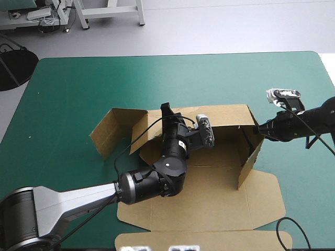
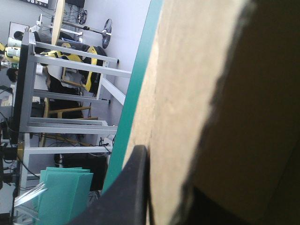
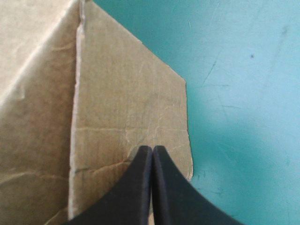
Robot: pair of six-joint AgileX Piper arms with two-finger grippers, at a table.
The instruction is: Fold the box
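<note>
brown board of the box (image 1: 209,198) clamped between left fingers (image 2: 133,192), right fingers (image 3: 140,187) pressed together, tips on its end flap (image 3: 131,108)

Box (image 1: 209,193) at mid-table (image 1: 78,89), toward the near edge. Flat panel (image 1: 204,209) lies nearest, almost reaching that edge. Back wall (image 1: 225,116) stands along the far side. Left flap (image 1: 112,130) stands at its left end, swung outward. Right flap (image 1: 252,157) stands at its right end, running toward the near edge.

Left gripper (image 1: 167,109): arm in from near-left corner, over the flat board, pinching the back wall's top edge, left of middle.

Right gripper (image 1: 257,129): in from the right edge, fingers together, tips against the right flap's outer side.
</note>
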